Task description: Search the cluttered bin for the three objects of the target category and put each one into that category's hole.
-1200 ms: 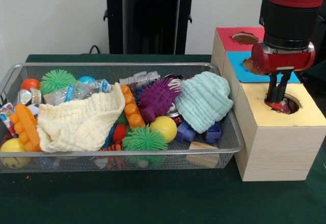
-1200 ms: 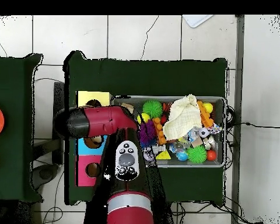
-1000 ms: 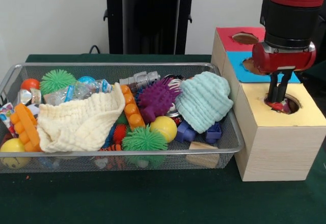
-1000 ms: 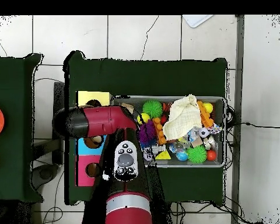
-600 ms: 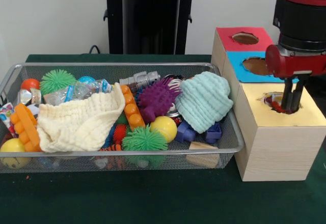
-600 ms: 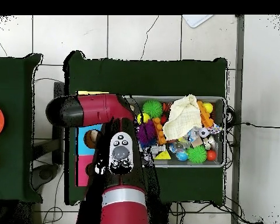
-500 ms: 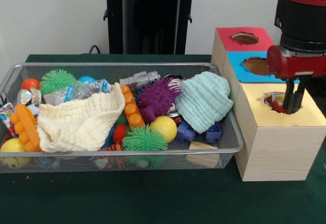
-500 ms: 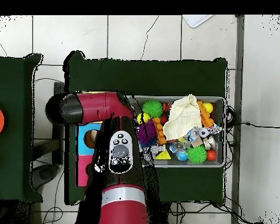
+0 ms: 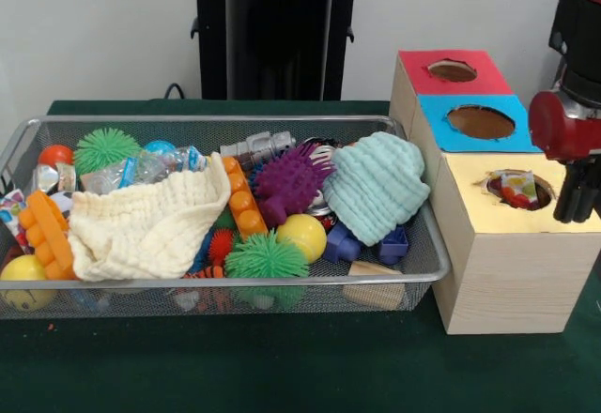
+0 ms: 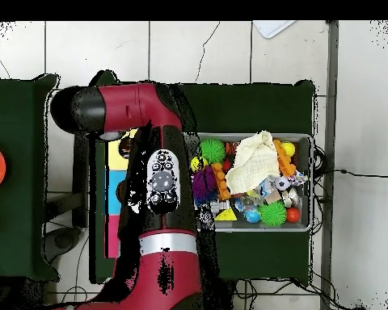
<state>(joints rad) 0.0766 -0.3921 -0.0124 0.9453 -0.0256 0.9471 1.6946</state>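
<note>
yellow hole (image 9: 515, 189) beside raised gripper (image 9: 576, 208).

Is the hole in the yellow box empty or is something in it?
Something is in it. Small red and yellow things show inside the hole of the yellow box.

the hand (image 9: 575, 216) has moved sideways off the yellow hole (image 9: 519, 190).

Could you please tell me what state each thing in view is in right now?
Yellow-topped wooden box hole: holds small colourful items.
Blue-topped hole: looks empty.
Red-topped hole: looks empty.
Silver wire mesh bin: full of clutter.
Robot's hand: off the yellow hole's side, empty.
</note>
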